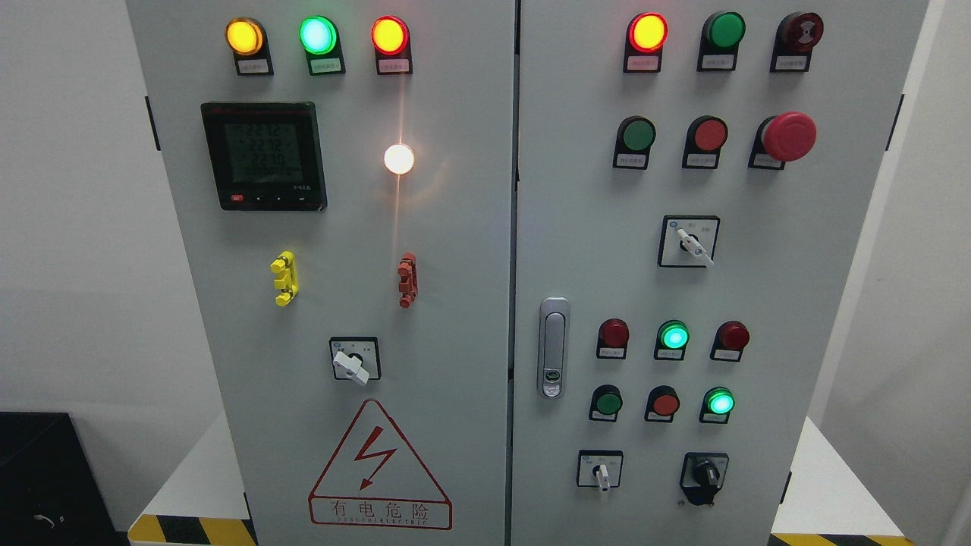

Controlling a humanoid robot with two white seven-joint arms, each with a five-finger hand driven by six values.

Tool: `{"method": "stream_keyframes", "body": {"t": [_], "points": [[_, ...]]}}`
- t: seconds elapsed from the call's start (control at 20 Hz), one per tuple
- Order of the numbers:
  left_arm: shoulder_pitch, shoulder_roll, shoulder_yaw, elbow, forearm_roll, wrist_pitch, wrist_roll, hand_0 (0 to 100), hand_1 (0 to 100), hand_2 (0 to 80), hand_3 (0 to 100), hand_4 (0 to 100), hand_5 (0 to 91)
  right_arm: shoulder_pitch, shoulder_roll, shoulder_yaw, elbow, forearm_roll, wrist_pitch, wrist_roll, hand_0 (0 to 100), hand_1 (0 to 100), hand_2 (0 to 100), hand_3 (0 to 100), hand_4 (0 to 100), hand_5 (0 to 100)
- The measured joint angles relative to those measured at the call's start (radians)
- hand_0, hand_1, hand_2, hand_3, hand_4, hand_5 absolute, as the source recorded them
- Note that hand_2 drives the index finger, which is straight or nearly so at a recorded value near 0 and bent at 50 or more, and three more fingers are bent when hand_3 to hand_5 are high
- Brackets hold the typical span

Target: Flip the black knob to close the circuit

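Grey steel control cabinet [455, 227], two doors, no robot hand in frame.
Black rotary knob [705, 475] sits at lower right of the right door, right of a white-handled selector switch [601, 472], below a lit green round lamp [718, 402]. State of the fingers: cannot tell.

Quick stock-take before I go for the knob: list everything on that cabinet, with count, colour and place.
black knob: 1, black, right door, bottom right
white selector switches: 3; left door low, right door middle, right door bottom
top lamps: 6; yellow, green, red on left door; red, dark green, dark red on right
mushroom button: 1, red, right door
meter: 1, black, left door
door handle: 1, silver
warning triangle: 1, red
robot hands: none in view
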Motion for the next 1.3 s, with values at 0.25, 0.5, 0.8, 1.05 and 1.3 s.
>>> {"method": "stream_keyframes", "body": {"t": [0.25, 0.5, 0.8, 1.05, 1.3], "points": [[0.000, 0.000, 0.000, 0.000, 0.000, 0.000, 0.001, 12, 56, 0.0, 0, 0, 0.0, -0.033, 0.000, -0.001, -0.029, 0.010, 0.010, 0.019, 0, 0, 96, 100, 100, 100], [0.000, 0.000, 0.000, 0.000, 0.000, 0.000, 0.002, 12, 56, 0.0, 0, 0, 0.0, -0.055, -0.004, -0.002, -0.053, 0.022, 0.012, 0.048, 0, 0, 96, 100, 100, 100], [0.000, 0.000, 0.000, 0.000, 0.000, 0.000, 0.002, 12, 56, 0.0, 0, 0, 0.0, -0.080, -0.009, -0.003, -0.075, 0.033, 0.017, 0.067, 0, 0, 96, 100, 100, 100], [0.000, 0.000, 0.000, 0.000, 0.000, 0.000, 0.004, 12, 56, 0.0, 0, 0, 0.0, -0.097, -0.016, -0.004, -0.088, 0.037, 0.020, 0.078, 0, 0, 96, 100, 100, 100], [0.000, 0.000, 0.000, 0.000, 0.000, 0.000, 0.005, 12, 56, 0.0, 0, 0, 0.0, -0.115, -0.022, -0.011, -0.099, 0.047, 0.021, 0.095, 0, 0, 96, 100, 100, 100]]}}
